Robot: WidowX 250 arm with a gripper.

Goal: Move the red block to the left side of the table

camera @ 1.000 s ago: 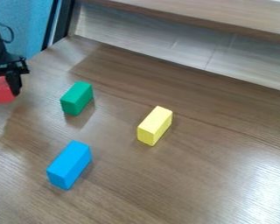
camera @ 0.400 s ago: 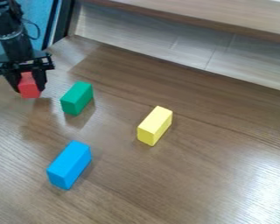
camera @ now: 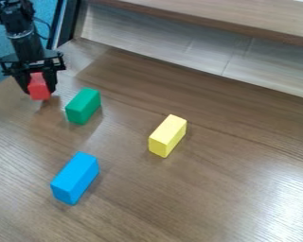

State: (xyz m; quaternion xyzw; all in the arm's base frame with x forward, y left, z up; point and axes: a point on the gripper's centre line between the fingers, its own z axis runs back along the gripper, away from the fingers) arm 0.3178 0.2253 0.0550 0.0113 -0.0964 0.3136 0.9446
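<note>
Camera view, gripper [camera: 40, 91]: at the upper left of the table, pointing down, narrowed onto the red block [camera: 39, 87], with one dark finger on each side of it.
Red block: held upright between the fingers, near the table's upper-left edge; whether touching the tabletop or just above it, impossible to tell.
Arm [camera: 24, 40]: black, coming in from the upper-left corner and down to the gripper, with a thin black cable [camera: 47, 29] looping out beside it.
Green block [camera: 83, 107]: on the table, near the red block and apart from it, a little lower and to the right in view, slanting from lower left to upper right.
Yellow block [camera: 167, 136]: right of the green block and lower, well apart from it, on a similar slant.
Blue block [camera: 75, 178]: below the green block in view, lower left of the yellow one, also slanted.
Table [camera: 198, 198]: brown wood grain, with bright glare toward the lower right.
Back of the table: pale panel [camera: 160, 40] under a brown wooden ledge [camera: 211, 16].
</note>
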